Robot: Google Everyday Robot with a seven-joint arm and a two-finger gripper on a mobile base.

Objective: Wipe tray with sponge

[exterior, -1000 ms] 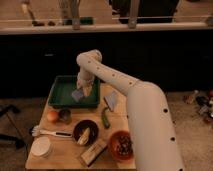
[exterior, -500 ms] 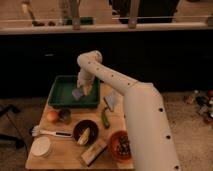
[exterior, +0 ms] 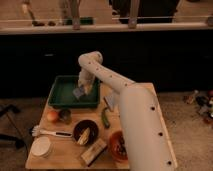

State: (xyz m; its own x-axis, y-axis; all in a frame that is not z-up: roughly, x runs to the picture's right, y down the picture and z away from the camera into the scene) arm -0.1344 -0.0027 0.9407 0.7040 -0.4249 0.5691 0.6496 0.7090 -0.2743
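The dark green tray (exterior: 61,92) sits at the back left of the wooden table. The white arm reaches from the lower right over the table into the tray. My gripper (exterior: 81,91) points down inside the tray's right half. It is shut on the small blue-grey sponge (exterior: 78,94), which is held above the tray floor. The rest of the tray floor is bare.
A grey wedge-shaped piece (exterior: 110,102) lies right of the tray. In front are an orange fruit (exterior: 52,116), a small dark cup (exterior: 65,116), a green vegetable (exterior: 105,118), a dark bowl (exterior: 85,132), a brush (exterior: 50,133), a white bowl (exterior: 41,146), a tan block (exterior: 93,152) and a red bowl (exterior: 119,145).
The gripper and sponge stay in the tray's right half, with only a slight shift. Nothing else on the table has moved.
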